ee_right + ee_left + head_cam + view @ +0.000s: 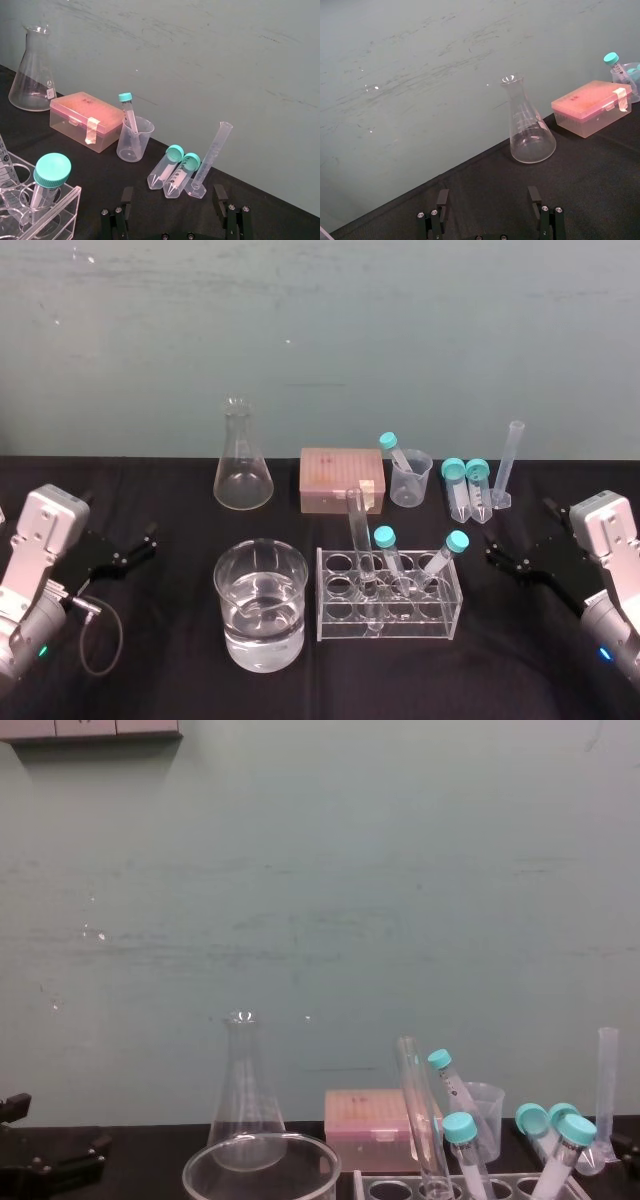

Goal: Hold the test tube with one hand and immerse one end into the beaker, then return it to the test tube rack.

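Though the test tube (422, 1120) stands racked, chest view crops its base.

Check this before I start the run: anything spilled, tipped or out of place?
No spill or breakage shows. The long clear uncapped test tube leans in the pale translucent rack, and two teal-capped tubes sit loose by the graduated cylinder. Left gripper and right gripper sit open at the sides.
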